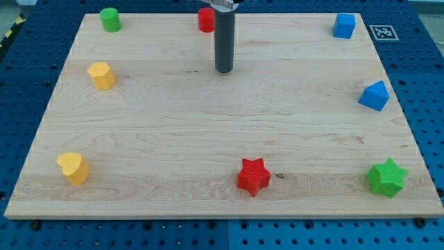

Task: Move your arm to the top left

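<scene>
My tip (223, 70) rests on the wooden board (208, 125) in the upper middle of the view. A red block (205, 19) stands just above and left of the rod, partly hidden by it. A green cylinder (109, 19) is at the top left. A yellow block (101, 75) lies left of the tip, well apart from it.
A yellow heart (73, 168) sits at the bottom left. A red star (253, 176) is at the bottom middle and a green star (386, 178) at the bottom right. A blue block (344, 26) is at the top right, another blue block (374, 96) at the right edge.
</scene>
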Robot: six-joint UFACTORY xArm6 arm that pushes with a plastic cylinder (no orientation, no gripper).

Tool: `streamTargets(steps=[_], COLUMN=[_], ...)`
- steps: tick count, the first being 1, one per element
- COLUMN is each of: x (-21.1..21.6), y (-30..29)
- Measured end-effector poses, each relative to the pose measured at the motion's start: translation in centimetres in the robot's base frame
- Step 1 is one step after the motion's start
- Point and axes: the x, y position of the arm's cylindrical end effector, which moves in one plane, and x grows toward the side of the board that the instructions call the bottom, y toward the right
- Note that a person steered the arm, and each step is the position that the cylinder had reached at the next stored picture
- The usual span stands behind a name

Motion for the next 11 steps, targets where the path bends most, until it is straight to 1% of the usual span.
streamTargets(steps=[2, 3, 4, 5, 6, 7, 8, 9, 10, 11], x=[-0.2, -2.3, -3.5, -4.0, -6.4, -10.3, -11.1, -15.3, -16.2, -16.2], y=[-0.3, -4.3, -8.5, -14.9, -21.6, -28.9, -30.4, -30.4, -30.3, -30.2])
